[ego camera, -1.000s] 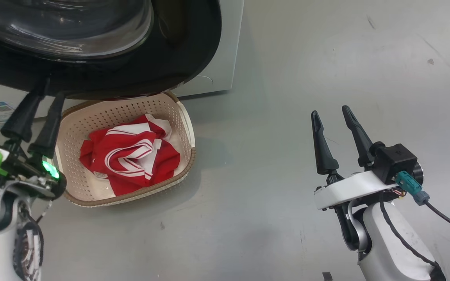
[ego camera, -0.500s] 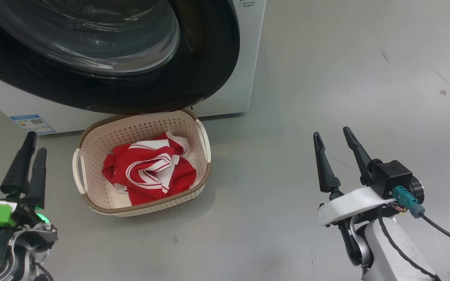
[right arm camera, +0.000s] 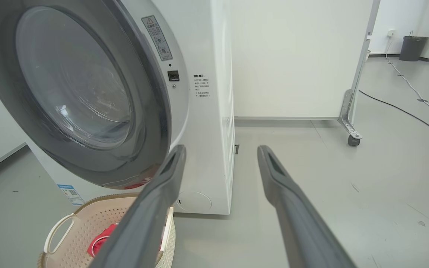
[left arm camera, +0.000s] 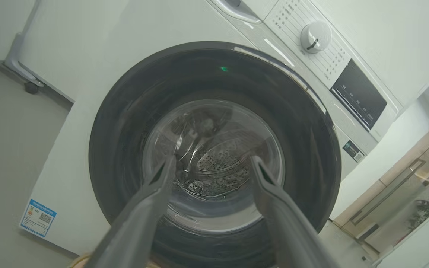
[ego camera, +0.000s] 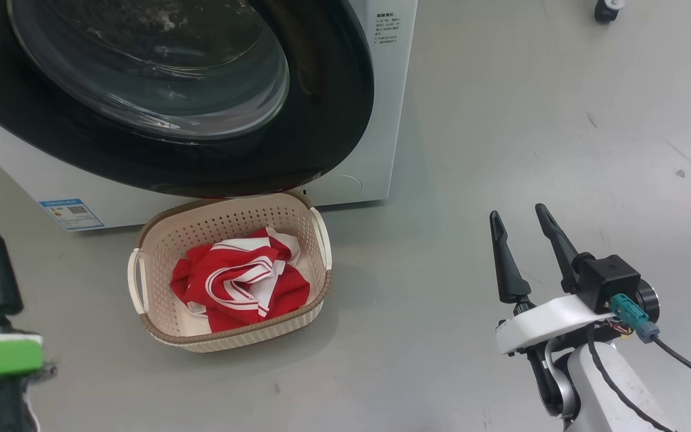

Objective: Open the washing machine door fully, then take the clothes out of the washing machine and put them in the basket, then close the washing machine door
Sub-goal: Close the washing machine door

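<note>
Just behind the basket (ego camera: 213, 223), the washing machine door (ego camera: 321, 120) stands ajar, out from the front of the washing machine (ego camera: 375, 138), its lower black rim overhanging the basket's far edge. By my reading it is not yet shut, and a push to close it is still wanted. Inside the basket the clothes (ego camera: 243, 285) lie bunched, red with white stripes, nothing trailing over the rim. Left of the basket, the left gripper (left arm camera: 213, 159) has its fingers spread wide and empty. Its wrist view looks along them straight at the door's glass bowl, so the door lies dead ahead and this arm is the nearer one. Well apart on the basket's right, over bare floor, the right gripper (ego camera: 516, 211) is equally wide and holds nothing, aimed past the machine's side corner. Being round, the door offers no long axis, so a push would go square onto the rim. A low reach would meet the basket first. A blue label (ego camera: 71, 214) sits beyond the basket's left handle.
</note>
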Available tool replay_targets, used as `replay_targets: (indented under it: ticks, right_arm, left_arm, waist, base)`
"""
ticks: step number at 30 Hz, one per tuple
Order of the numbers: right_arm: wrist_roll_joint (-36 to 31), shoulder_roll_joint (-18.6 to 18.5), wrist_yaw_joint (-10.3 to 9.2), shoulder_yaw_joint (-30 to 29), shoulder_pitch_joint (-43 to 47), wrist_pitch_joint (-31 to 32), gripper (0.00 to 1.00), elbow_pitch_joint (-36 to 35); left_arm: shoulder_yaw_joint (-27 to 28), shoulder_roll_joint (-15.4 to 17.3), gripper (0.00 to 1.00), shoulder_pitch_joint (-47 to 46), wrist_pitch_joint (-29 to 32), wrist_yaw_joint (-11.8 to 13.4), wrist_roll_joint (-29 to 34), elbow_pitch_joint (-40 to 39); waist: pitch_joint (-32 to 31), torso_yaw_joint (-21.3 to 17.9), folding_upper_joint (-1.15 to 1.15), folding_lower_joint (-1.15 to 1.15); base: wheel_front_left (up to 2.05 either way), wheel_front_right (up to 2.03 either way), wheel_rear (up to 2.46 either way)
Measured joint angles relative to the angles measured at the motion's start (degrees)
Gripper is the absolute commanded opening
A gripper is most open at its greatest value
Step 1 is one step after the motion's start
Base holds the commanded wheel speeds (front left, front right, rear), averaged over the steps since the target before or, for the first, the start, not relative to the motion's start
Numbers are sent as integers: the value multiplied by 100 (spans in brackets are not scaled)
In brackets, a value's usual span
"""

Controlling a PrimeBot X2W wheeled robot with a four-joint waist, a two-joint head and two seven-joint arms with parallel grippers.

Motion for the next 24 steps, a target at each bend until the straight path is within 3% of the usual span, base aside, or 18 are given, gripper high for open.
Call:
replay_targets:
  ticks: [6, 14, 24]
  right_arm:
    - [-42, -4, -1, -27, 46, 0, 100, -31]
    - [-43, -22, -1, -69, 291, 0, 100, -46]
    - [-43, -14, -8, -55, 649, 0, 100, 13]
  left_arm:
    - [-500, 193, 100, 465, -599, 32, 1679, 100]
    - [-1214, 289, 100, 811, -958, 670, 3332, 223]
    - [-1655, 131, 100, 1167, -957, 1118, 3916, 534]
  waist:
    - [-103, 8, 0, 0]
    - [-321, 47, 0, 0]
    - [-582, 112, 0, 0]
  base:
    - [0, 0, 0]
    - [0, 0, 0]
    - [0, 0, 0]
